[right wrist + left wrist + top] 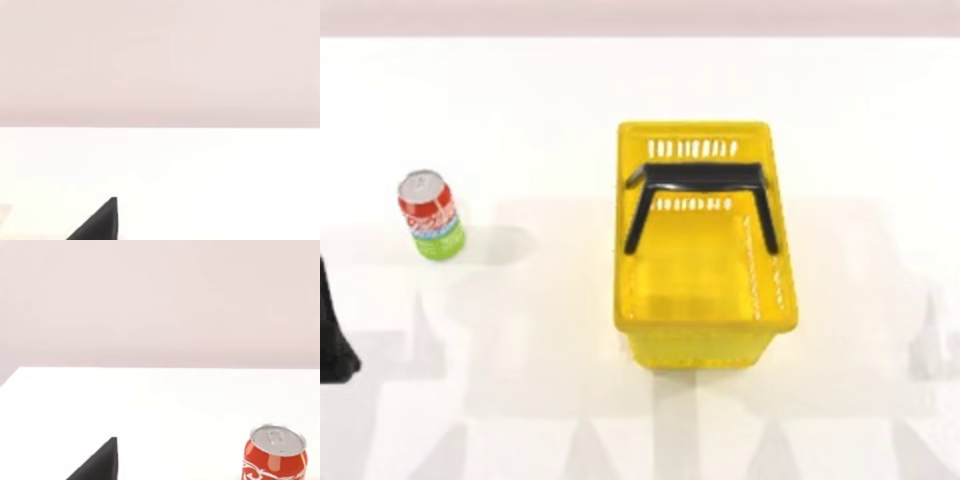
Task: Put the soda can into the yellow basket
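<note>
Clearly nothing is held yet: the soda can (431, 214) stands upright at the table's left, well apart from the yellow basket (705, 330), near my left gripper (334, 335), whose finger state I cannot tell; an off-centre approach could topple it, and it might roll away

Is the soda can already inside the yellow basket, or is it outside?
Outside. The soda can stands upright on the table, well apart from the yellow basket, toward the left side.

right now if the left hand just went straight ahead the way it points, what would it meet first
Probably nothing. In the left wrist view, bare white table stretches ahead of the left hand to the far edge. The soda can stands off to one side of that line, though depth is hard to judge.
</note>
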`<state>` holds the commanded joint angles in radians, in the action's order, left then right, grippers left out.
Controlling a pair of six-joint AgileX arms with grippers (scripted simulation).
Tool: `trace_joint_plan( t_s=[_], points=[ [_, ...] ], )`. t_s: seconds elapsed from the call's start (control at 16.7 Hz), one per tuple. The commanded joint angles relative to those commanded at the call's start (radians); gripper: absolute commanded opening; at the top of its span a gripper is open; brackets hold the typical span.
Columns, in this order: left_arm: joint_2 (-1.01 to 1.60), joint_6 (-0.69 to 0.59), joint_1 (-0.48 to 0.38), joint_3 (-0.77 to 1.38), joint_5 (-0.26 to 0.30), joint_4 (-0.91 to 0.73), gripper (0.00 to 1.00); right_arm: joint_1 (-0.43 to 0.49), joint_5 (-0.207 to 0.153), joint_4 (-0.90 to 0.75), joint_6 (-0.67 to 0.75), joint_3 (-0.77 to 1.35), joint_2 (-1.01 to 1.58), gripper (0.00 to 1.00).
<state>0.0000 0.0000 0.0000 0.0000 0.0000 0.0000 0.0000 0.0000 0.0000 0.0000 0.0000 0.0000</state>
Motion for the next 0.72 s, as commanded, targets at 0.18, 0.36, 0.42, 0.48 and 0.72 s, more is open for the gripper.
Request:
trace_joint_plan(
  t_s=[0.18,0.36,0.42,0.48,0.72],
  points=[
    [0.01,0.004,-0.002,0.009,0.001,-0.009,1.0,0.0,0.0,0.0,0.0,0.0,0.0,1.0],
    [0.104,0.043,-0.012,0.096,0.003,-0.089,1.0,0.0,0.0,0.0,0.0,0.0,0.0,1.0],
    [0.156,0.063,-0.016,0.143,0.003,-0.129,1.0,0.0,0.0,0.0,0.0,0.0,0.0,1.0],
    [0.219,0.085,-0.021,0.199,0.003,-0.175,1.0,0.0,0.0,0.0,0.0,0.0,0.0,1.0],
    [0.566,0.197,-0.042,0.499,0.0,-0.389,1.0,0.0,0.0,0.0,0.0,0.0,0.0,1.0]
  ],
)
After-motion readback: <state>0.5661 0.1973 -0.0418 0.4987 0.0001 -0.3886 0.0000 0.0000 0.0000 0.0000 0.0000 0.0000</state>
